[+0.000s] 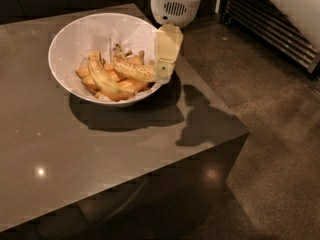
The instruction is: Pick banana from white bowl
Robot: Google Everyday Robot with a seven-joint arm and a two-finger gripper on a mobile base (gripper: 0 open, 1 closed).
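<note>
The white bowl [65,44] stands on the back left part of a grey table. In it lies the speckled banana [131,69], on top at the right side, its stem pointing back left. A longer, smoother banana [104,78] and orange pieces [118,95] lie beside and under it. The gripper [165,66] hangs from the white wrist housing [176,5] at the bowl's right rim, its pale yellow fingers reaching down next to the right end of the speckled banana.
The grey table [100,154] has its right edge and front corner close to the bowl. A speckled floor [270,134] lies to the right. A dark slatted grille [270,24] stands at the back right.
</note>
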